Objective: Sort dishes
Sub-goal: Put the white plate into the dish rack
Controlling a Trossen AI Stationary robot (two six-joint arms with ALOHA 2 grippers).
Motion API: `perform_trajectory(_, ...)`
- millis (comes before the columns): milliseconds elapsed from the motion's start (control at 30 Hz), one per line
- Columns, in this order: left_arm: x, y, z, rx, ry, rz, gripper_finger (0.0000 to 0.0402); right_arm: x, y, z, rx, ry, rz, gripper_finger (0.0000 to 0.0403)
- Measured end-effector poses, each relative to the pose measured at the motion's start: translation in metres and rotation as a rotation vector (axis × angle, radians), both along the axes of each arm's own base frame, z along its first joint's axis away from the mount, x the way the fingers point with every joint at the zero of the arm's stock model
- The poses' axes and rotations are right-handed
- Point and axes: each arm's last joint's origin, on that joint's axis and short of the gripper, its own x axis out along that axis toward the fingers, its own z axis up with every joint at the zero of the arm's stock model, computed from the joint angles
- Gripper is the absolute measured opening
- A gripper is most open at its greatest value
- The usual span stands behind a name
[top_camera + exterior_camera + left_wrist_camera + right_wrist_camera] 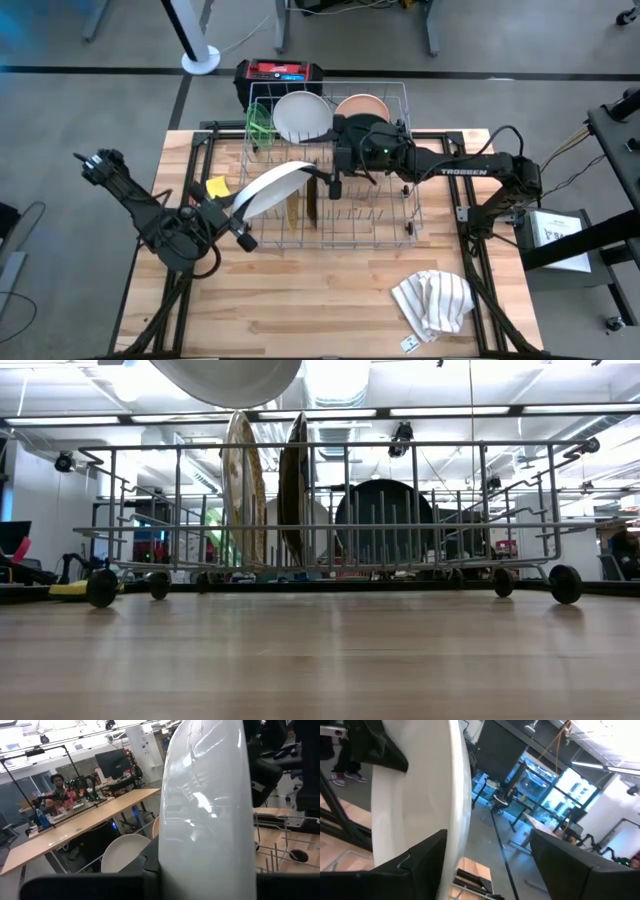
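Large white plate (pixel 268 187) tilted on edge over rack's (pixel 395 238) near-left corner, left gripper (pixel 238 212) jaws clamped on rim; right gripper (pixel 338 178) jaws apart just right, straddling far rim.

White plate (pixel 268 187), peach bowl (pixel 362 104), lime-green dish (pixel 260 124), yellow sponge (pixel 216 187).

A wooden table (pixel 330 290) carries a wire dish rack (pixel 400 225) on wheels. A yellow sponge (pixel 216 187) and striped cloth (pixel 435 302) lie on it.
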Motion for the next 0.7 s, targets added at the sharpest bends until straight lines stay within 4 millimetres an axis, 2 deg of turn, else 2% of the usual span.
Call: perform_trajectory(700,-0.036,0.031,0.013,-0.048,-0.062,0.024,0.0049,-0.01,-0.006,0.004,0.0,0.044,-0.132,0.0279)
